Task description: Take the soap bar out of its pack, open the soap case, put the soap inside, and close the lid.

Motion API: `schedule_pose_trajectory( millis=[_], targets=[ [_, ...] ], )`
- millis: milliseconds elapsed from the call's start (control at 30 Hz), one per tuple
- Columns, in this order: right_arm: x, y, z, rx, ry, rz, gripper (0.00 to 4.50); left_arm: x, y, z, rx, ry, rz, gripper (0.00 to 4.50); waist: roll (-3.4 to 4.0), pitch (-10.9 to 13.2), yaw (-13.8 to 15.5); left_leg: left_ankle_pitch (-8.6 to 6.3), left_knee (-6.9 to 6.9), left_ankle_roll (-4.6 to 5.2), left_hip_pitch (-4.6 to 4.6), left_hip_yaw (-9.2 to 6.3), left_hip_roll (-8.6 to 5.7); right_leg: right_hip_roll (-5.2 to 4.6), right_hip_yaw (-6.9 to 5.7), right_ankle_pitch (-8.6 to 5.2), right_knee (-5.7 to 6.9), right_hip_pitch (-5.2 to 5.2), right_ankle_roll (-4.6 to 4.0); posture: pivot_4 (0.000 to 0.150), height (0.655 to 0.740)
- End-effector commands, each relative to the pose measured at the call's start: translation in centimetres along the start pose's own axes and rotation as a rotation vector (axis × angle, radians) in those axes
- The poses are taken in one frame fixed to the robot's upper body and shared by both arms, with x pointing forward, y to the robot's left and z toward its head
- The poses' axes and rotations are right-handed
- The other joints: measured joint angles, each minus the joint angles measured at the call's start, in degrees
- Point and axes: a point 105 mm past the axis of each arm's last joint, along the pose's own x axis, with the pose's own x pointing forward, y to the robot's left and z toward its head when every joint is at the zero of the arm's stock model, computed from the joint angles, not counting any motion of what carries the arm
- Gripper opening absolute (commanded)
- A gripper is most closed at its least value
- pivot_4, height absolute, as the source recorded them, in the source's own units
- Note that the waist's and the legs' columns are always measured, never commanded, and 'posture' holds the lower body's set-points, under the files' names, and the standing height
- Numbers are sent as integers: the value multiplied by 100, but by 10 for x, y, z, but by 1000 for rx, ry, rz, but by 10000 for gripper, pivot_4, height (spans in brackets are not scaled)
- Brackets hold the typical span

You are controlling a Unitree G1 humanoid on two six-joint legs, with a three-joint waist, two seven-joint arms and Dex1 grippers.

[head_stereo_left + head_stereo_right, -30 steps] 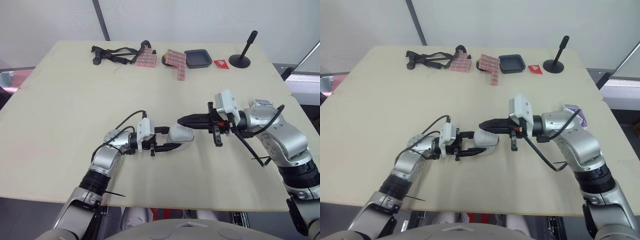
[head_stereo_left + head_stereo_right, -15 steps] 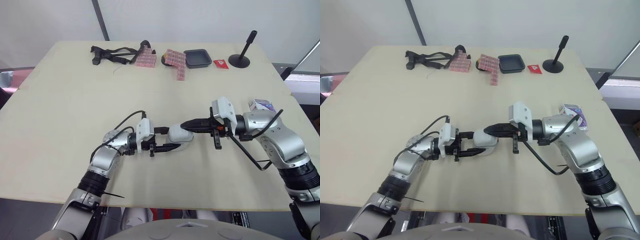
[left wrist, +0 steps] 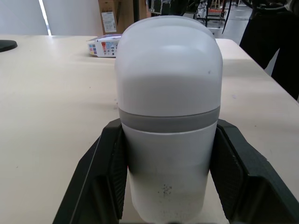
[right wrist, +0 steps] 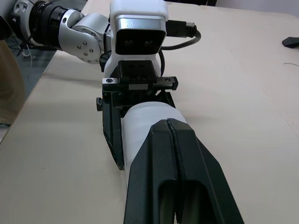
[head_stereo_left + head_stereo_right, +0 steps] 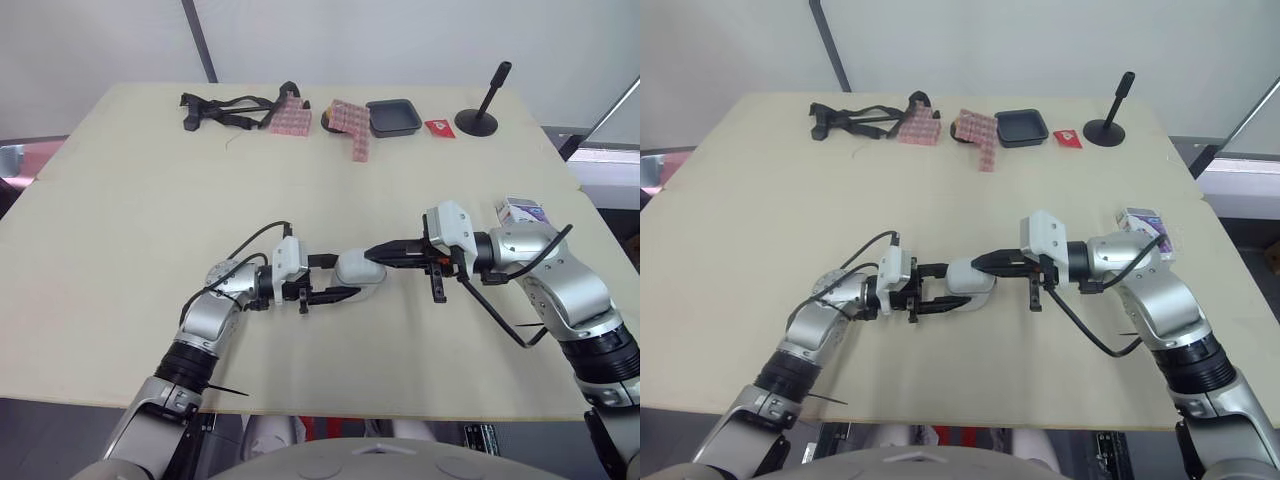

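The white soap case with a grey band stands upright on the table, lid closed. My left gripper is shut on the soap case, one black finger along each side. My right gripper is shut, and its joined fingertips rest against the top of the case's rounded end. The soap pack, a small white and purple box, lies on the table behind my right forearm, near the right edge.
Along the far edge lie black straps, pink block clusters, a black tray, a red packet and a black stand. Bare tabletop spreads between them and the grippers.
My right gripper has come down and slightly right, from above the case onto its rounded end. The right arm no longer covers the soap pack. The left gripper and case have stayed put.
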Motion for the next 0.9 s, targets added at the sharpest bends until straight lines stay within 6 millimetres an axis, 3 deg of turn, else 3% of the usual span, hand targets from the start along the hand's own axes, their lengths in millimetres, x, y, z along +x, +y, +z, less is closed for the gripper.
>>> schedule_pose_trajectory(
  millis=[33,333,533,700,900],
  targets=[
    [-1,4,-31,71,132,6,218,1,3,11,36,-32,5,22055,0,0,-19,0,0,0,2,0,0,-3,0,0,-3,2,0,1500,7400],
    [3,4,-32,71,127,17,218,1,2,12,39,-34,9,22055,-1,-1,-86,1,0,0,16,0,-1,-22,-4,0,-17,18,0,1500,7400],
    [-6,-13,-18,59,54,-59,218,-2,2,11,37,-29,12,22055,-1,-1,-103,1,-1,0,20,-1,-1,-24,-6,0,-19,24,0,1500,7400],
    [-25,-20,-6,20,-17,-91,14244,-3,3,11,33,-26,17,22055,0,0,-103,1,-7,0,12,-2,-3,-27,-11,0,-20,25,0,1500,7400],
    [-39,-8,-5,8,-58,-56,34561,-4,3,11,30,-27,18,22055,-1,1,-81,0,-23,2,2,-2,-2,-4,-15,0,-34,24,0,1500,7400]
  ],
)
